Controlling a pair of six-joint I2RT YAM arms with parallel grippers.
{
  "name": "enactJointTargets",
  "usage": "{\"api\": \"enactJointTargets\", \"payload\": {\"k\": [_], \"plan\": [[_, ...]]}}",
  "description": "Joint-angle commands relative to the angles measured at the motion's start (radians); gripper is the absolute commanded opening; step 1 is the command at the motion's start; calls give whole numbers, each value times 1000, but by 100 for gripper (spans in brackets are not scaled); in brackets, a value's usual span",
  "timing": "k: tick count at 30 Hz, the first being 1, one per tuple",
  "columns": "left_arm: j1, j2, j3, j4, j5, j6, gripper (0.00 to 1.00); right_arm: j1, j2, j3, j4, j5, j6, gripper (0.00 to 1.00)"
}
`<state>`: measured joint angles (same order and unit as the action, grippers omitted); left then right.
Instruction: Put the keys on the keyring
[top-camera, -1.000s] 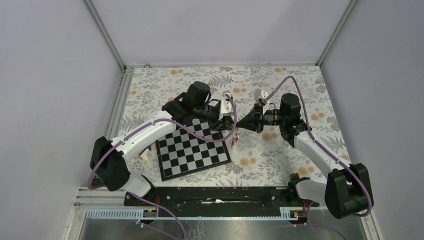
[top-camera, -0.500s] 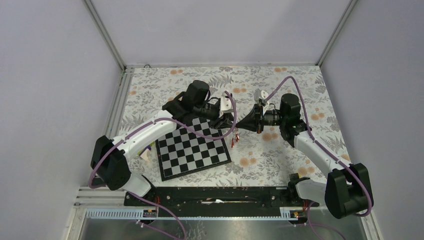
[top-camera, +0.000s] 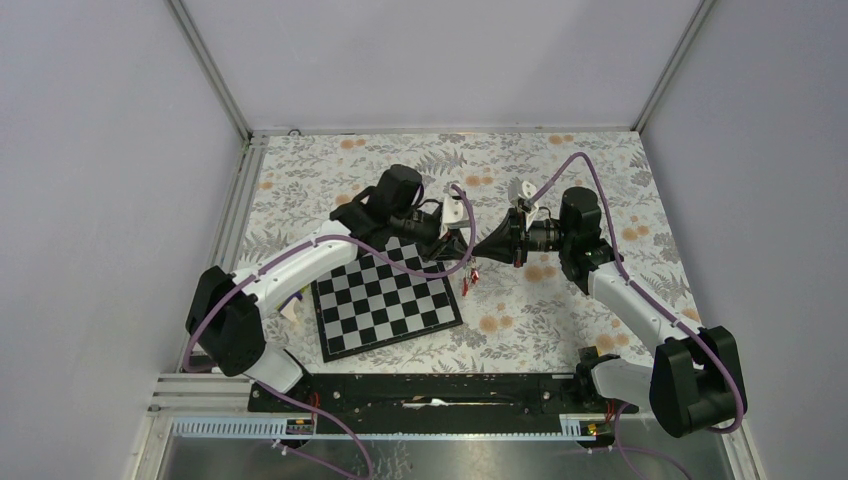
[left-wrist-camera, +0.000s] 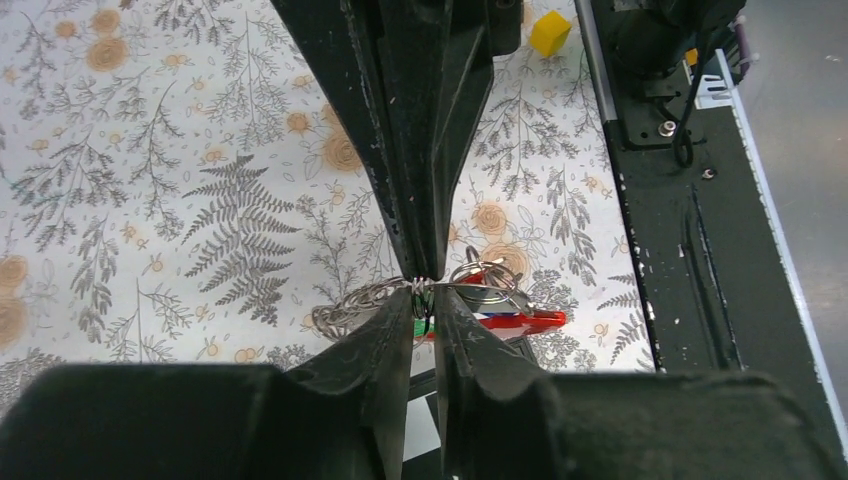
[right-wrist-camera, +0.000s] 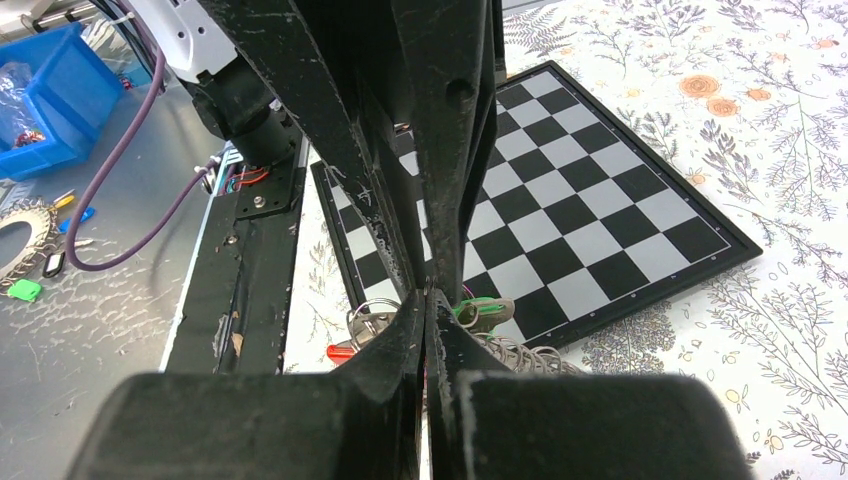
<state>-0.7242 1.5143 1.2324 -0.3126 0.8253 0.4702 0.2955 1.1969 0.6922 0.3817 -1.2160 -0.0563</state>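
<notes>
Beside the chessboard (top-camera: 385, 300), right pincer (right-wrist-camera: 425, 293) clamps the keyring (left-wrist-camera: 535, 320); left pincer (left-wrist-camera: 425, 300): cannot tell

Bright, even overhead light is seen throughout. Only soft, faint shadows are cast under the arms on the table (top-camera: 620, 160). A slight purple cast is picked up from the walls (top-camera: 430, 60). The left gripper (left-wrist-camera: 425, 298) and right gripper (right-wrist-camera: 426, 296) are rendered dark and blurred across the bottom of their wrist views; the background is kept sharp.
</notes>
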Motion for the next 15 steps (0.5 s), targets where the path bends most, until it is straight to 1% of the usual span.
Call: {"api": "enactJointTargets", "payload": {"k": [1, 4, 6, 7, 12, 15], "plan": [[6, 3, -9, 42, 67, -12, 17, 5, -10, 8, 29, -21, -23, 0], [5, 3, -7, 40, 73, -12, 9, 5, -7, 8, 23, -18, -30, 0], [5, 4, -1, 31, 76, -8, 2, 5, -8, 8, 19, -17, -36, 0], [5, 4, 6, 21, 75, 2, 0, 5, -8, 7, 17, -16, -37, 0], [6, 1, 31, -52, 40, 68, 0, 4, -10, 8, -6, 3, -67, 0], [2, -7, 48, -110, -5, 110, 0, 4, -13, 13, -52, 46, -116, 4]]}}
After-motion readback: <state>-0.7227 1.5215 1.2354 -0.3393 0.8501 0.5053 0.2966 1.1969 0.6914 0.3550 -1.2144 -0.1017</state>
